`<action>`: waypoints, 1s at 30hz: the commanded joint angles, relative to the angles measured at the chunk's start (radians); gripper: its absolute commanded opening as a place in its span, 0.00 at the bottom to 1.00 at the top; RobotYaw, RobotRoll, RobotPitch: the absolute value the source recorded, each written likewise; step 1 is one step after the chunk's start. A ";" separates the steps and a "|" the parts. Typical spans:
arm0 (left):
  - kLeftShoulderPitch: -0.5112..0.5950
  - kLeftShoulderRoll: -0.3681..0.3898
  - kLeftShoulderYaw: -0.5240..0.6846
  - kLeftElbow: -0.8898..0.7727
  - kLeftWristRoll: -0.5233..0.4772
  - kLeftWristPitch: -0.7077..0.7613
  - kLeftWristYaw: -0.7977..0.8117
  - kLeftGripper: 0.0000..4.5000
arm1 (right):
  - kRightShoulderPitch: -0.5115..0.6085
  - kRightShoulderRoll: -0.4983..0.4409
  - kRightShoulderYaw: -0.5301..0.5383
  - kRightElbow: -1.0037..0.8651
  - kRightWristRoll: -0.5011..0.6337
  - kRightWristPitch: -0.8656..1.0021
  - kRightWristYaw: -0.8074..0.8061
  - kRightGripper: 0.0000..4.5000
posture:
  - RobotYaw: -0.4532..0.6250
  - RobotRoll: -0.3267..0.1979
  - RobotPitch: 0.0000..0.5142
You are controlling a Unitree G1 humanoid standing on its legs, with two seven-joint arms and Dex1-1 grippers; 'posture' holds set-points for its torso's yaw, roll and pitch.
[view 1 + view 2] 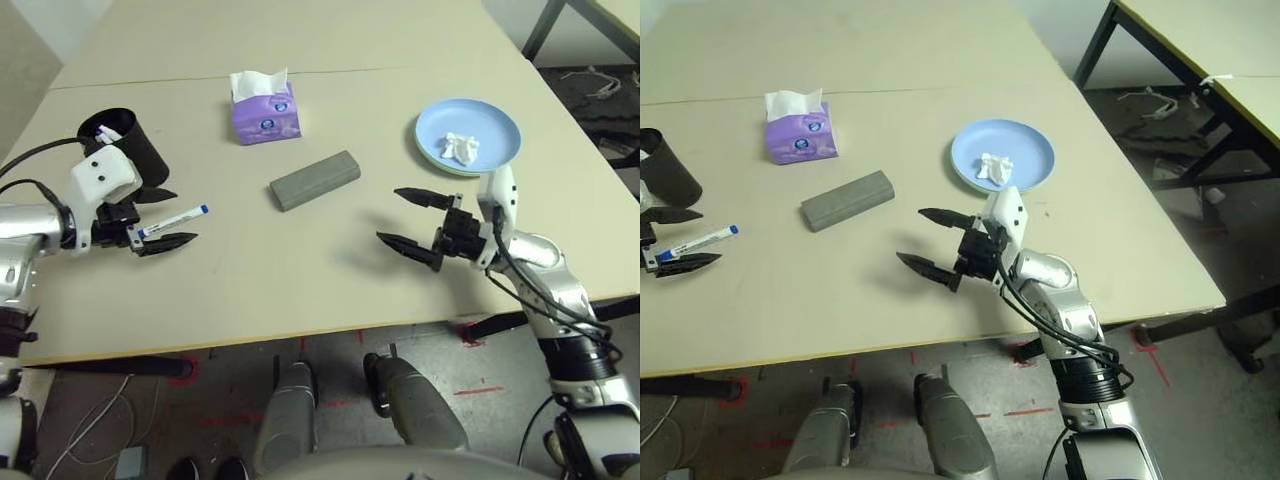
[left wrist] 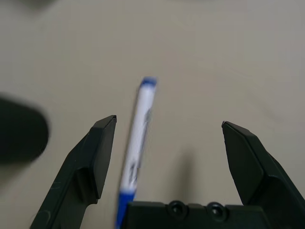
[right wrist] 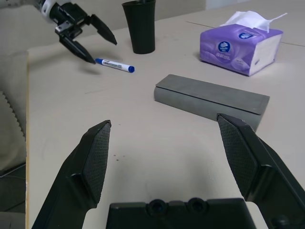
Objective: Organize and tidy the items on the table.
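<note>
Beige table top (image 1: pixel 330 290) with a thin seam across its far part. Left gripper (image 1: pixel 168 218) hangs low over the near-left area, black fingers spread wide; a white blue-capped marker (image 1: pixel 175 219) lies flat on the table in the gap between them, and I see no finger touching it in the left wrist view. Nothing is held. Right gripper (image 1: pixel 410 222) sits near the table's front edge at the right, pointing toward the left, its fingers likewise spread wide and holding nothing; the grey glasses case (image 1: pixel 314 180) lies ahead of it, well apart from the fingertips. Black cup (image 1: pixel 125 140) stands upright on the left, just beyond the left gripper, with a second marker (image 1: pixel 103 130) showing white and blue at its rim. Blue plate (image 1: pixel 468 135) rests on a green plate (image 1: pixel 436 160), of which only an edge shows, at the far right; the crumpled white tissue (image 1: pixel 461 148) lies on the blue one. Purple tissue box (image 1: pixel 264 110) stands beyond the glasses case, near the seam.
</note>
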 commanded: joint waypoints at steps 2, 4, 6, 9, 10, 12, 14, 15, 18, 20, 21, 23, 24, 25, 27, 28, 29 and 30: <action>0.004 -0.002 0.006 0.011 0.033 0.019 0.036 1.00 | 0.008 0.007 0.020 -0.001 -0.010 -0.012 0.007 1.00 | 0.28 0.62 0.45; -0.011 -0.023 -0.012 0.033 0.059 0.023 0.067 1.00 | 0.003 0.009 0.025 -0.007 -0.009 -0.013 0.007 1.00 | 0.27 0.62 0.44; -0.027 -0.046 -0.028 0.053 0.077 0.022 0.080 1.00 | 0.001 0.008 0.025 -0.013 -0.008 -0.011 0.005 1.00 | 0.26 0.62 0.44; -0.052 -0.076 -0.045 0.082 0.088 0.034 0.086 1.00 | 0.003 0.002 0.020 -0.023 -0.004 -0.008 0.004 1.00 | 0.25 0.62 0.43; -0.062 -0.087 -0.053 0.097 0.096 0.030 0.091 1.00 | 0.005 -0.001 0.019 -0.026 -0.004 -0.008 0.004 1.00 | 0.25 0.62 0.43; -0.084 -0.111 -0.070 0.133 0.116 0.020 0.099 1.00 | 0.009 -0.007 0.016 -0.041 -0.001 -0.003 0.003 1.00 | 0.24 0.62 0.43; -0.108 -0.129 -0.082 0.171 0.132 0.013 0.111 1.00 | 0.011 -0.009 0.016 -0.053 0.002 0.003 -0.002 1.00 | 0.24 0.62 0.42; -0.117 -0.135 -0.088 0.187 0.139 0.008 0.111 1.00 | 0.011 -0.009 0.016 -0.058 0.003 0.004 -0.004 1.00 | 0.23 0.62 0.42; -0.135 -0.142 -0.107 0.227 0.170 0.006 0.116 1.00 | 0.012 -0.008 0.017 -0.077 0.008 0.015 -0.013 1.00 | 0.22 0.62 0.41; -0.143 -0.139 -0.119 0.248 0.187 0.001 0.112 1.00 | 0.015 -0.009 0.017 -0.088 0.011 0.021 -0.017 1.00 | 0.22 0.62 0.42; -0.145 -0.138 -0.123 0.256 0.192 -0.003 0.108 0.91 | 0.017 -0.009 0.017 -0.092 0.012 0.023 -0.017 1.00 | 0.22 0.62 0.42; -0.148 -0.137 -0.127 0.266 0.193 -0.005 0.095 0.79 | 0.022 -0.009 0.016 -0.100 0.015 0.029 -0.020 1.00 | 0.22 0.62 0.41; -0.148 -0.137 -0.128 0.269 0.192 -0.007 0.089 0.72 | 0.024 -0.009 0.016 -0.103 0.016 0.031 -0.021 1.00 | 0.22 0.62 0.41; -0.148 -0.137 -0.127 0.271 0.191 -0.010 0.084 0.64 | 0.025 -0.009 0.016 -0.105 0.017 0.032 -0.022 1.00 | 0.22 0.62 0.41; -0.147 -0.136 -0.124 0.271 0.188 -0.016 0.072 0.48 | 0.027 -0.009 0.016 -0.109 0.018 0.035 -0.022 1.00 | 0.22 0.62 0.41; -0.143 -0.134 -0.123 0.267 0.185 -0.019 0.062 0.41 | 0.026 -0.009 0.016 -0.109 0.018 0.036 -0.022 1.00 | 0.22 0.62 0.41; -0.138 -0.132 -0.120 0.261 0.181 -0.021 0.052 0.33 | 0.024 -0.008 0.016 -0.108 0.018 0.036 -0.022 1.00 | 0.23 0.62 0.41; -0.132 -0.129 -0.117 0.255 0.176 -0.022 0.042 0.26 | 0.021 -0.008 0.015 -0.106 0.018 0.036 -0.022 1.00 | 0.23 0.62 0.41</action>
